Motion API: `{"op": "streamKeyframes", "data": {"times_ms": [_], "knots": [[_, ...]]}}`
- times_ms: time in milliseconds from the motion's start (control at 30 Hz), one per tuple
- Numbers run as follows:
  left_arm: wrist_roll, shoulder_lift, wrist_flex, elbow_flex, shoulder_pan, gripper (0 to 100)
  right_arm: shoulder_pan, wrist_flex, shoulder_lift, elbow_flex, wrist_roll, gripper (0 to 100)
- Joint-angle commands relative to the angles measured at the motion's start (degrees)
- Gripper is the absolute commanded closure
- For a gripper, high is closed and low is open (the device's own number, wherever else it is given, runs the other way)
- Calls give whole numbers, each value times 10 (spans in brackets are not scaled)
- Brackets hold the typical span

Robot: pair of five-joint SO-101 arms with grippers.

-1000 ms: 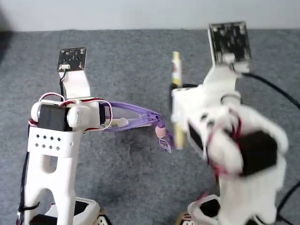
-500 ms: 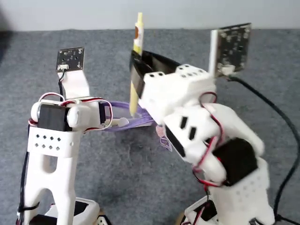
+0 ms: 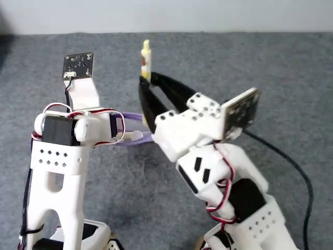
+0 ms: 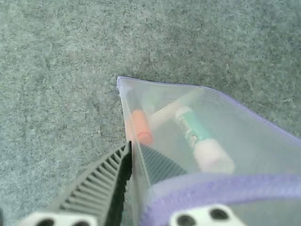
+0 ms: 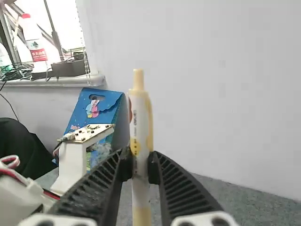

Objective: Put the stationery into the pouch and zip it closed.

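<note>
The right gripper (image 5: 138, 165) pinches a yellow pen (image 5: 139, 117), which stands straight up between its fingers. The left gripper (image 3: 131, 136) bites the edge of the see-through purple pouch (image 4: 256, 148), and more pens (image 4: 200, 141) lie inside it.

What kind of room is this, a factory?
Likely an office or small lab, not a factory: a windowsill holds a plastic bottle and cables, a blue cardboard box stands by a plain white wall, and the table has a grey felt-like cover.
</note>
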Motion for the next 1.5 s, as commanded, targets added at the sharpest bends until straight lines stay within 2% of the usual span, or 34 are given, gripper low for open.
{"op": "streamKeyframes", "data": {"times_ms": [0,100,267,600,667,833,1033,1267,1467], "knots": [[7,4,-12,0,11,988,-9,-60,-15,41,20,991],[7,4,-11,0,11,988,-21,-90,-14,82,25,991],[7,4,-10,0,11,988,-20,-101,-20,156,92,991],[7,3,-11,0,11,988,-15,-72,-20,173,171,988],[7,3,-11,0,11,988,-15,-48,-20,171,178,957],[7,3,-11,0,11,988,-14,-18,-28,169,177,787],[7,3,-12,0,11,988,-14,-9,-79,169,177,849],[7,2,-11,0,11,988,-19,95,-141,133,172,864],[7,2,-13,0,11,988,-81,102,-139,117,176,865]]}}
